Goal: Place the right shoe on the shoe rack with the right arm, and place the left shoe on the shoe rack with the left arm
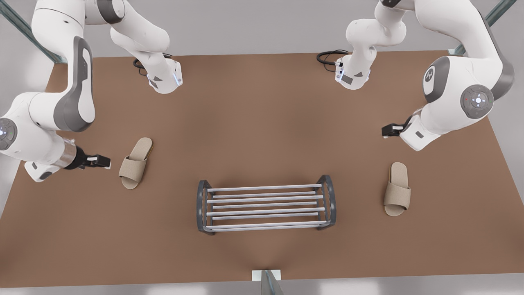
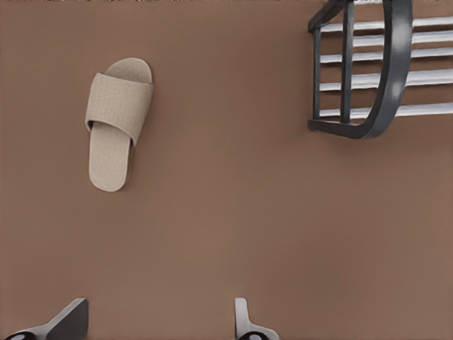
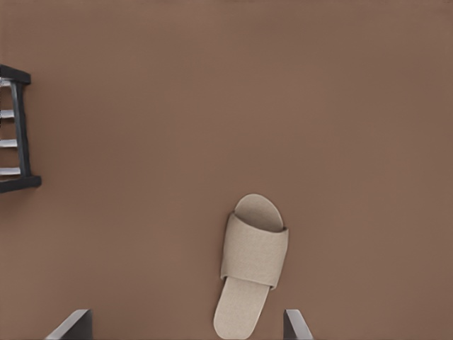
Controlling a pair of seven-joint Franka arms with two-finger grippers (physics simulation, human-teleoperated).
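Two slippers, one rack, two arms of mine. The shoe rack (image 1: pixel 265 207) stands on the brown table (image 1: pixel 254 123) near its front edge, with its long axis running across the front view. I count eight silver bars between two dark arched ends.

The right shoe (image 1: pixel 136 163) lies flat at the front view's left, well apart from the rack. Its toe points toward the table's front edge and its heel leans toward the rack's side (the long axis is a little slanted). The left shoe (image 1: pixel 397 188) lies flat at the front view's right, toe also frontward and nearly square to the bars.

My right gripper (image 1: pixel 100 162) hangs just beside the right shoe, on its outer side, with its arm folded low and its fingers (image 3: pixel 72 326) spread wide around nothing. My left gripper (image 1: pixel 389 130) hovers behind the left shoe, fingers (image 2: pixel 67 322) likewise wide and empty.
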